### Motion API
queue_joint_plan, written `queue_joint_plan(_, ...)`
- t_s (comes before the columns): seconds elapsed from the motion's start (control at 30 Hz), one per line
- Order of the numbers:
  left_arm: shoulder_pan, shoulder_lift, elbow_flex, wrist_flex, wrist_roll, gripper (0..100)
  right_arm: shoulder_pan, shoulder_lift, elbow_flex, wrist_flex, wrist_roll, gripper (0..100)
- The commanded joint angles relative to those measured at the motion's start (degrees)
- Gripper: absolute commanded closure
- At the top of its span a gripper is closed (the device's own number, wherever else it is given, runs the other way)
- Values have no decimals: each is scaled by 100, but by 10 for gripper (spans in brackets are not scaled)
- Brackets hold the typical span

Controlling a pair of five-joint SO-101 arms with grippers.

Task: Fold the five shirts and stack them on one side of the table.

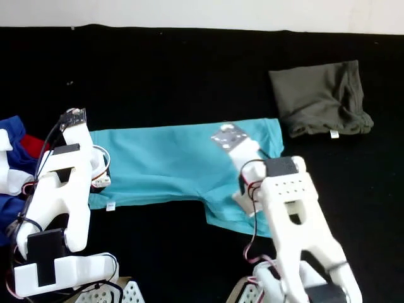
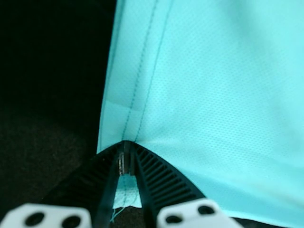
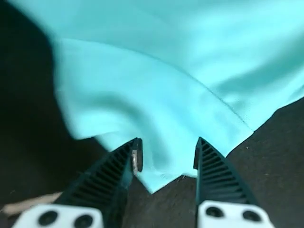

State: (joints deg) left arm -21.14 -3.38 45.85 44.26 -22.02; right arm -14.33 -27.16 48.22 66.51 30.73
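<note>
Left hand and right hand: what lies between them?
The teal shirt, spread on the table, spans from left hand to right hand in the high view.

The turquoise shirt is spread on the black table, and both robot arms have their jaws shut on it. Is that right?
Not quite. Only the left gripper has its jaws shut on the turquoise fabric shirt, at its hem. The right gripper has its jaws open at a corner of it, as the right wrist view shows.

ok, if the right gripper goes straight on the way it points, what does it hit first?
The teal shirt: the open right gripper has a fabric corner lying between its jaws, just ahead. Depth unclear; it may already touch.
</note>
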Motion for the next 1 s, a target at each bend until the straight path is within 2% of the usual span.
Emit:
queue_joint_plan(0.0, -101, -4, 4, -176, 44, 992, 435, 725, 48, -1112, 97, 818)
queue_joint_plan(0.23, -101, -4, 4, -176, 44, 992, 1042, 2290, -1095, -1270, 79, 818)
queue_joint_plan(0.37, -101, -4, 4, -176, 44, 992, 1323, 2079, -1446, -998, 79, 818)
queue_joint_plan(0.5, -101, -4, 4, -176, 44, 992, 1288, 1455, -1499, -418, 88, 815)
queue_joint_plan(0.63, -101, -4, -4, -176, 44, 992, 971, 567, -1376, 189, 114, 815)
queue_joint_plan(0.8, -101, -4, -4, -176, 44, 992, 92, -541, -989, 1095, 167, 813)
queue_joint_plan(0.97, -101, -4, -4, -176, 44, 992, -646, -1051, -338, 1305, 290, 744)
